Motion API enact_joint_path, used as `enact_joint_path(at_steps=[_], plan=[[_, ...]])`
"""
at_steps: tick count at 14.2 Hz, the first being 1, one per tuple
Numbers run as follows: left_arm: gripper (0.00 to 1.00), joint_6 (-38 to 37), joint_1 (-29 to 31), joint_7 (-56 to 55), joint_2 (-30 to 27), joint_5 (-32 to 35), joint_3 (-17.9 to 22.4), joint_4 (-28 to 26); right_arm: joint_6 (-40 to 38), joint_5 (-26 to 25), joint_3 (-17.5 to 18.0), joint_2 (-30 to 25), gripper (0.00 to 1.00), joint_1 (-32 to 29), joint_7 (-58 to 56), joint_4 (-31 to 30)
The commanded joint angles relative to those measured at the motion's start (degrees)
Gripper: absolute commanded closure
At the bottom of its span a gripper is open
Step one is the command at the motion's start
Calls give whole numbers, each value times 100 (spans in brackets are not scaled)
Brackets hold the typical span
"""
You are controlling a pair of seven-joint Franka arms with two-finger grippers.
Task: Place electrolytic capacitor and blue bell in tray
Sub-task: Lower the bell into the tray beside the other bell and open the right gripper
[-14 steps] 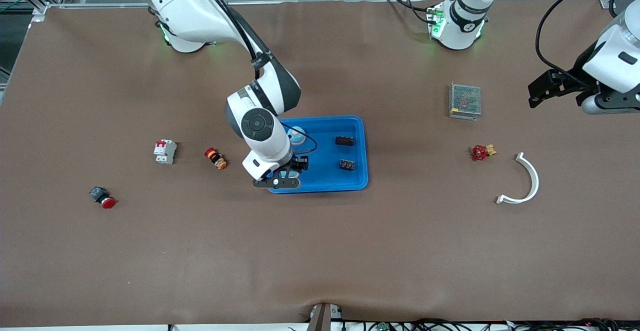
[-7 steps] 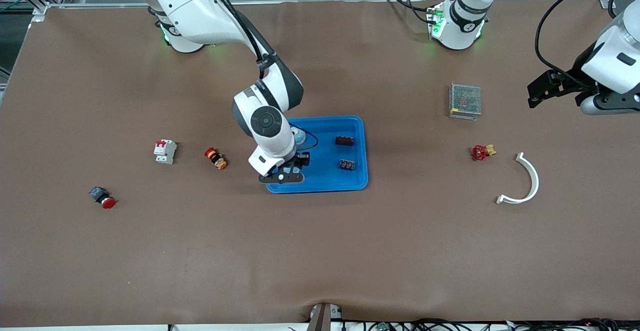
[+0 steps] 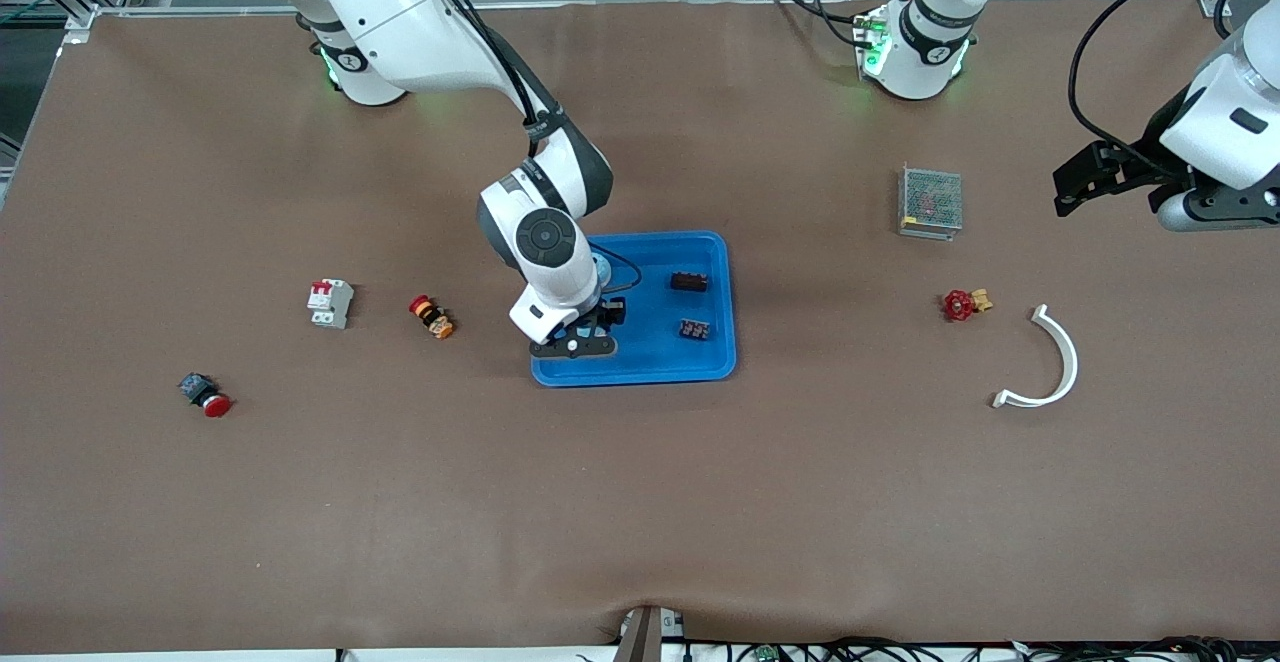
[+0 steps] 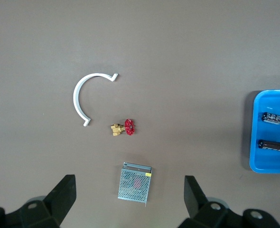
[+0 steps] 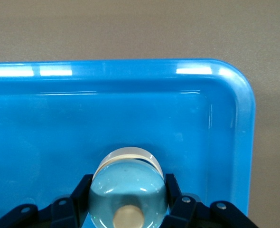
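My right gripper (image 5: 128, 192) is shut on the blue bell (image 5: 128, 190), a pale-blue glossy dome with a tan knob. It holds it low over the bright-blue tray (image 5: 130, 76), near the tray's corner that is nearest the front camera on the right arm's side. In the front view the right hand (image 3: 590, 327) covers the bell, over the tray (image 3: 650, 367). A black cylinder, the electrolytic capacitor (image 3: 688, 282), lies in the tray (image 4: 256, 164) toward the left arm's end. The left wrist view shows the capacitor (image 4: 269, 145) too. My left gripper (image 3: 1078, 182) hangs open and empty, waiting over the left arm's end of the table.
A second dark part (image 3: 693, 328) lies in the tray, and a pale-blue dome (image 3: 602, 267) shows beside the right wrist. A mesh metal box (image 3: 930, 202), red valve (image 3: 962, 304) and white curved bracket (image 3: 1055, 362) lie toward the left arm's end. A breaker (image 3: 330, 303), orange-red button (image 3: 431, 316) and red button (image 3: 205, 394) lie toward the right arm's end.
My right gripper has carried the bell from the tray's near corner farther in over the tray, toward the bases and the left arm's end. The left arm has barely moved.
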Motion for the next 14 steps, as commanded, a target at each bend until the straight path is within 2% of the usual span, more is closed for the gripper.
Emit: enact_joint_path(at_steps=[1, 7, 8, 9, 10, 11, 14], plan=[[0, 44, 33, 2, -7, -36, -81, -23, 216, -83, -60, 20, 56, 142, 70, -107], [0, 61, 42, 2, 45, -36, -117, -14, 305, -83, -60, 73, 55, 151, 70, -107], [0, 61, 42, 2, 98, -36, -117, 4, 296, -83, -60, 82, 51, 151, 70, -107], [0, 61, 42, 2, 107, -36, -117, 4, 305, -83, -60, 82, 38, 151, 78, -107], [0, 79, 50, 2, 107, -36, -117, 4, 305, -83, -60, 82, 8, 151, 78, -107], [0, 131, 42, 2, 107, -36, -117, 4, 296, -83, -60, 73, 0, 151, 78, -107], [0, 149, 50, 2, 107, -36, -117, 4, 217, -83, -60, 47, 0, 142, 70, -89]])
